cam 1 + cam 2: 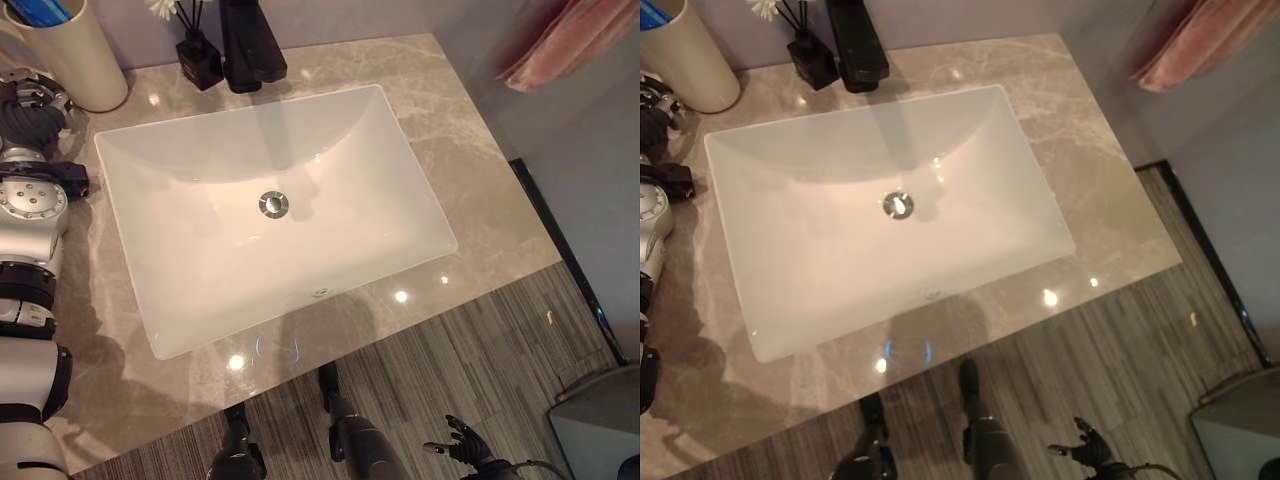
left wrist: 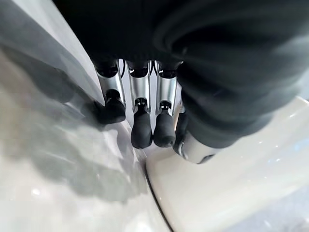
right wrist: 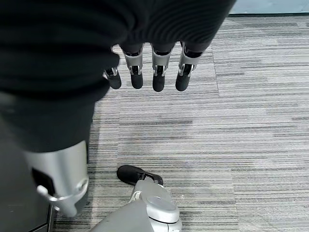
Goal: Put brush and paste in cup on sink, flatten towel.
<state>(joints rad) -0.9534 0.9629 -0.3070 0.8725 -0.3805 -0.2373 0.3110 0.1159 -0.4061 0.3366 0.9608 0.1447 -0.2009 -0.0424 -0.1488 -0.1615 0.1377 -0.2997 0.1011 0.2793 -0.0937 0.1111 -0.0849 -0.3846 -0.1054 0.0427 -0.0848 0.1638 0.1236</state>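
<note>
White sink (image 1: 200, 290) set in a marble worktop (image 1: 470, 190), drain (image 1: 273, 204) in the middle of the basin. Cream cup (image 1: 75, 55) standing at the far left corner of the worktop, something blue (image 1: 35, 10) poking out of its top, can't tell whether that's brush or paste. Black faucet (image 1: 250, 45) at the back edge behind the basin, with a small dark diffuser bottle (image 1: 200, 60) just beside it on the cup side, sticks and a white flower (image 1: 165, 8) coming out of it. Pink towel (image 1: 570, 40) hanging off to the far right, clear of the worktop, bunched rather than flat. Left hand (image 2: 145, 111) right beside the cup, over the worktop, fingers (image 2: 142, 130) curled nearly shut, nothing in them. Right hand (image 1: 462, 442) down low, below the worktop's front edge and out over the striped grey floor (image 3: 251, 145), fingers loosely spread, also empty. Grey bin-like thing (image 1: 600, 425) on the floor at the near right corner.
</note>
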